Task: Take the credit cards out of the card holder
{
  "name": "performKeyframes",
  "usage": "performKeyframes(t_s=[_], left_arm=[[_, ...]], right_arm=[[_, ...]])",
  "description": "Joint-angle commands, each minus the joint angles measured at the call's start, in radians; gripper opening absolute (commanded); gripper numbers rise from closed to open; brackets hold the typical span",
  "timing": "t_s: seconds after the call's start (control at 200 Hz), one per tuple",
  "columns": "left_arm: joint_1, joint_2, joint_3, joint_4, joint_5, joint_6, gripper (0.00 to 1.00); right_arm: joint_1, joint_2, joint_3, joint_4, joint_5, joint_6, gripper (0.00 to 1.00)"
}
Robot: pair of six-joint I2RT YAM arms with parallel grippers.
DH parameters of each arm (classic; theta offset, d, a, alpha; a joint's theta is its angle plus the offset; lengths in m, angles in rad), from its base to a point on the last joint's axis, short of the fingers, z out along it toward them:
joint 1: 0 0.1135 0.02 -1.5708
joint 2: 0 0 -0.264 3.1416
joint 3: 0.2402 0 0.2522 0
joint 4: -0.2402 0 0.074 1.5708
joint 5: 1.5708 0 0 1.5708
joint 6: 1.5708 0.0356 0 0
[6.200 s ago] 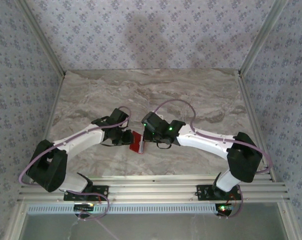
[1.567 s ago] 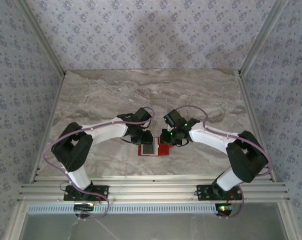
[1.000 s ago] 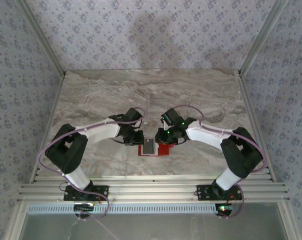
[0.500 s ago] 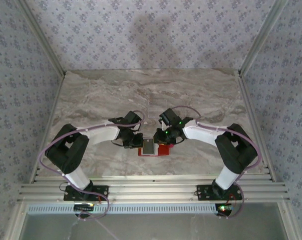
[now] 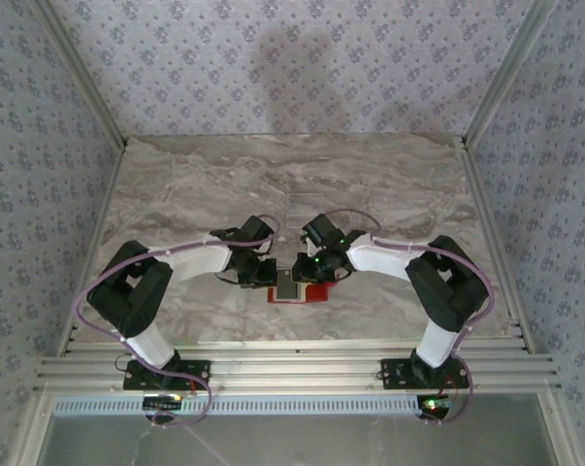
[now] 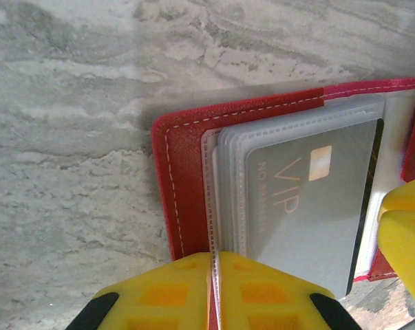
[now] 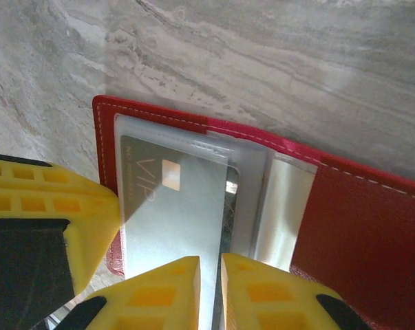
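Card holder: the red card holder (image 5: 316, 293) (image 6: 186, 172) (image 7: 358, 227) lies open and flat on the table (image 5: 195, 194), inside face up, at mid-width and nearer the near edge than the far one. Its clear sleeves are on the left half and bare red cover on the right.
Credit card: a grey credit card (image 5: 288, 284) (image 6: 303, 206) (image 7: 179, 206) marked "VIP" sits in the topmost sleeve. The dark edge of something else shows just under its right side.
Left pincer: the left pincer (image 5: 263, 274) (image 6: 214, 295) is at the holder's left side. It is pressed together and pinches the card holder by the edge of its clear sleeves, with a thin whitish sliver between the yellow pads.
Right pincer: the right pincer (image 5: 309, 270) (image 7: 210, 295) is over the middle of the holder. Its yellow fingers (image 6: 407, 240) are almost together, leaving a slim gap that the sleeved card's edge runs into. It is not gripping the credit card.
Spacing: the two pincers stand just beside each other over the holder.
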Motion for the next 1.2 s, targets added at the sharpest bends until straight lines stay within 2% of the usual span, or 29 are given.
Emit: performKeyframes(t_s=[0.0,0.6,1.194], left_arm=[[0.003,-0.003,-0.012,0.001,0.014,-0.006,0.13],[0.005,0.001,-0.009,-0.003,0.016,-0.003,0.13],[0.003,-0.002,-0.005,-0.004,0.018,-0.005,0.13]], right_arm=[[0.011,0.022,0.033,0.003,-0.016,0.007,0.17],[0.022,0.013,0.043,-0.037,0.041,0.001,0.20],[0.031,0.036,0.047,-0.024,0.026,-0.002,0.25]])
